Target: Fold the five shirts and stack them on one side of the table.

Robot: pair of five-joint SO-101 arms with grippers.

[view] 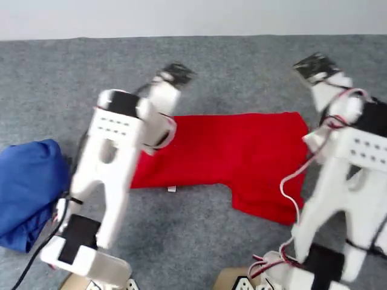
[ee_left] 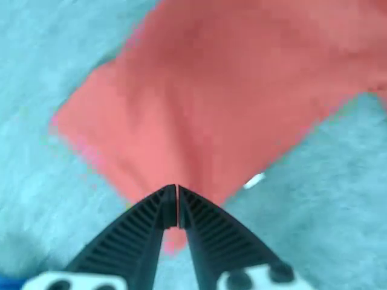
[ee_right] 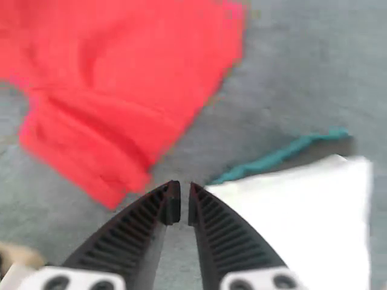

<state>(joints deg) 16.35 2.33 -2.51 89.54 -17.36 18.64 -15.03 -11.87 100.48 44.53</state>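
A red shirt [view: 242, 157] lies spread flat in the middle of the grey table [view: 242, 66], one sleeve toward the front right. My left gripper [ee_left: 177, 208] is shut, with its tip over the shirt's near edge [ee_left: 199, 109], and nothing visibly held. A small white tag [ee_left: 254, 180] pokes out of that edge. My right gripper [ee_right: 181, 205] is shut over bare table, between the red shirt's sleeve [ee_right: 91, 151] and a white shirt [ee_right: 302, 223] with a teal edge. A crumpled blue shirt [view: 30, 187] sits at the table's left side.
The left arm [view: 115, 157] stands over the red shirt's left end, and the right arm [view: 351, 169] rises at the right edge. Bare grey surface stretches behind the red shirt to the far wall [view: 181, 18].
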